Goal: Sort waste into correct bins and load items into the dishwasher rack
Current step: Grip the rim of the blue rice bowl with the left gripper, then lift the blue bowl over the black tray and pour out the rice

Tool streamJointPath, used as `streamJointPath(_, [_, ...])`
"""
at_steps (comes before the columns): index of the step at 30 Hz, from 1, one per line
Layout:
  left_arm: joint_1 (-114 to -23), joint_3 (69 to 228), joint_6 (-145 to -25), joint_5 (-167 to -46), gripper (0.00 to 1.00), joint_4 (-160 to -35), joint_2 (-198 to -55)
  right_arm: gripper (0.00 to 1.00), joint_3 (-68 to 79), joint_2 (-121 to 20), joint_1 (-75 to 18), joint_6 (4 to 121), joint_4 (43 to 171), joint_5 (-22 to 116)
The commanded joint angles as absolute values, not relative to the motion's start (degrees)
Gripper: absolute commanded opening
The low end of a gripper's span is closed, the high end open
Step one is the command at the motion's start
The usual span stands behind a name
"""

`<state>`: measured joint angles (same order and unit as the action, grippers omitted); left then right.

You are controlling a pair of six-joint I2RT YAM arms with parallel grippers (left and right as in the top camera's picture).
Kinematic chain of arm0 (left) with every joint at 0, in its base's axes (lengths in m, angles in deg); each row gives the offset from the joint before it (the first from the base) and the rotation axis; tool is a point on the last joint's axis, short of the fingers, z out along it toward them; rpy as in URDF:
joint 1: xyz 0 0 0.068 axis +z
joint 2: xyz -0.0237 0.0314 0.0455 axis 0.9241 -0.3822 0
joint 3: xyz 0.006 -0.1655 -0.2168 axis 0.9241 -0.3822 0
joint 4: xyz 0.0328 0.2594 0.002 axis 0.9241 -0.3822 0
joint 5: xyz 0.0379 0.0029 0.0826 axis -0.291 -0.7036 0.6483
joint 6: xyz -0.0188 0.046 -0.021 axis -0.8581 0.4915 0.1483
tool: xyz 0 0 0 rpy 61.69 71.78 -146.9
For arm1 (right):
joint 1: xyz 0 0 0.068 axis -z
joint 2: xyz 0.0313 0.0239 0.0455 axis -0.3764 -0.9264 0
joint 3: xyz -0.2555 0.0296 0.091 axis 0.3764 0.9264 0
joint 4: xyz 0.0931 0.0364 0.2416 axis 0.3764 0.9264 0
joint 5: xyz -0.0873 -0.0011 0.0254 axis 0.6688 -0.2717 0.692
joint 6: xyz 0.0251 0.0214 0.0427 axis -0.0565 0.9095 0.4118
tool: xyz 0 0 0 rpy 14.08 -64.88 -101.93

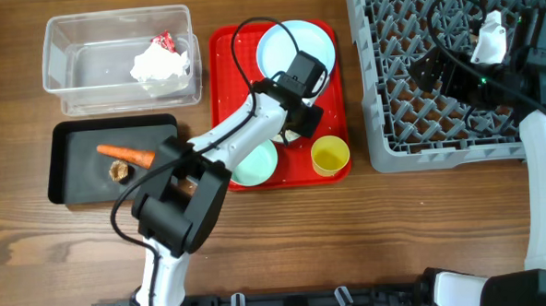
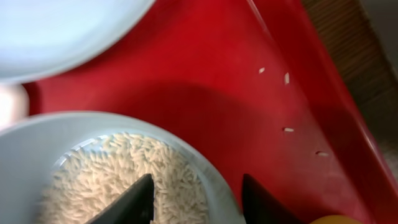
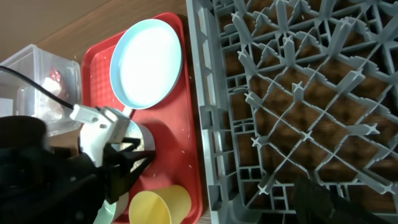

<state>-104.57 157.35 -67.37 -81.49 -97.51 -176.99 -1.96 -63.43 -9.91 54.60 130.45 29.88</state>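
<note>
My left gripper (image 1: 301, 122) is open low over the red tray (image 1: 223, 100). In the left wrist view its jaws (image 2: 198, 183) straddle the rim of the pale blue-white bowl (image 2: 25, 155), one finger on the white rice (image 2: 118, 171) inside, one outside. The pale blue plate (image 1: 294, 46) lies at the tray's far end, the mint green bowl (image 1: 255, 165) and yellow cup (image 1: 329, 155) at its near end. My right gripper (image 1: 433, 72) is open and empty over the grey dishwasher rack (image 1: 439, 141). The spoon is not clearly visible.
The clear tub (image 1: 67, 84) holds crumpled napkins (image 1: 161, 66) and a red wrapper (image 1: 164, 41). The black tray (image 1: 71, 180) holds the carrot (image 1: 125, 154) and a brown lump (image 1: 119, 171). A few loose rice grains (image 2: 287, 78) lie on the red tray.
</note>
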Motion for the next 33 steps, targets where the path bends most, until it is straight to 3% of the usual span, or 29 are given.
streamJointPath(1, [-104.8, 157.7, -69.8, -81.7, 0.3, -97.6, -178.3, 1.0, -2.3, -64.1, -9.8, 54.6, 130.5, 31.0])
streamJointPath(9, [-104.8, 157.7, -70.6, -81.7, 0.04, -97.4, -178.1, 1.0, -2.3, -64.1, -9.8, 54.6, 130.4, 31.0])
streamJointPath(21, [-104.3, 157.8, -73.9, -73.1, 0.04, -103.8, -169.3, 1.0, -2.3, -64.1, -9.8, 54.7, 129.4, 31.0])
streamJointPath(26, [-100.2, 157.8, -79.2, -73.4, 0.04, -107.5, -161.7, 1.0, -2.3, -64.1, -9.8, 54.8, 129.0, 31.0])
streamJointPath(33, [-89.9, 157.8, -81.2, -87.4, 0.04, -115.0, -154.5, 1.0, -2.3, -64.1, -9.8, 54.8, 128.9, 31.0])
